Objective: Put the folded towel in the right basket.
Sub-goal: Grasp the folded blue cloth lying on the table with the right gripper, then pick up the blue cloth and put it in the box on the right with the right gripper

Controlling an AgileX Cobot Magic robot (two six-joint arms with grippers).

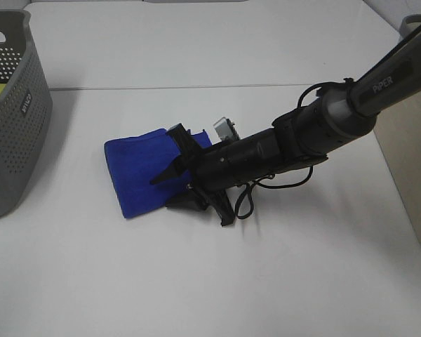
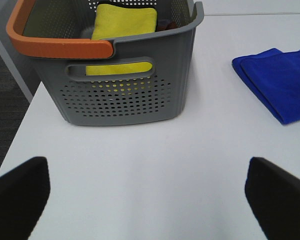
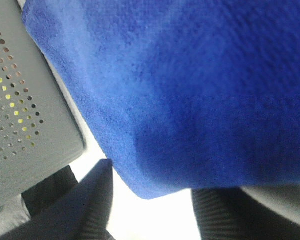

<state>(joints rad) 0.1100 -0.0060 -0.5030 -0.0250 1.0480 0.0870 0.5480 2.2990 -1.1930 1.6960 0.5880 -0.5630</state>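
The towel (image 1: 137, 172), blue and folded, lies flat on the white table (image 1: 196, 295) left of the middle, nearer the grey left basket (image 1: 14, 119) than the right basket (image 1: 414, 161). Only the pale side of the right basket shows, at the far right edge, well apart from the towel. The left basket already holds a yellow cloth (image 2: 125, 22). The right arm (image 1: 323, 126) reaches across the middle from the right, so the towel lies straight ahead of its claw, on the side away from the goal. By my reading, any carry has to come back along the arm's own line towards the right. From above the towel looks close to square, so I cannot name a clear long axis. The right claw (image 1: 174, 168) is at the towel's right-hand edge with its jaws half open and closing, one to each side of that edge. The wrist view shows blue cloth filling the space just beyond the fingers (image 3: 90, 200), with bare table between them, so it does not appear to have closed on anything. The left claw (image 2: 150, 200) hangs spread wide and empty by the left basket, the farther of the two from the towel.
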